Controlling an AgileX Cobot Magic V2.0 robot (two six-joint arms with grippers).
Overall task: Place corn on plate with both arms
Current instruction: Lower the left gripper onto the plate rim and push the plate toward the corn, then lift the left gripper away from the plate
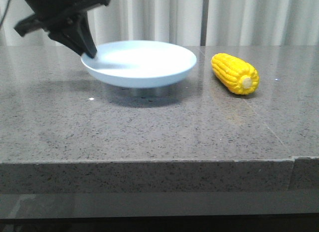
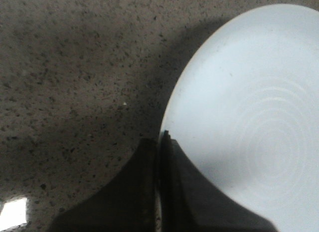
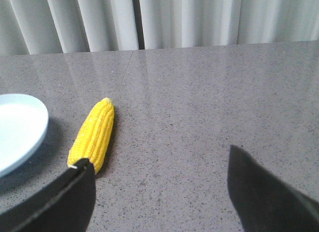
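Pale pleated curtains hang behind a grey speckled stone worktop [image 1: 149, 137], and on it we see the two things of the task lying apart from each other. Toward the left stands the round, shallow, light-blue plate [image 1: 149, 67] with its low raised rim, nothing lying in it. To its right, with a strip of bare stone between them, lies the bright yellow, glossy plastic corn cob [image 1: 234, 73], flat on the worktop, its pale stub end turned toward the front edge and its tapered tip pointing toward the curtains.

We find the left arm's black pincer [image 1: 89, 51] at the plate's left rim. In the left wrist view its two fingers [image 2: 144, 192] are clenched on that rim, one on the outer side over the stone and one on the inner side over the plate's pale surface (faint concentric rings show in the plate's middle). Whether the plate is lifted or resting on the worktop we cannot tell, though a shadow lies beneath it.

From the right wrist view, the right arm's black pincer [image 3: 162, 192] is spread wide and holds nothing. One of its fingers [image 3: 65, 197] overlaps the stub end of the corn in that view; the other stands well to the side over bare stone.
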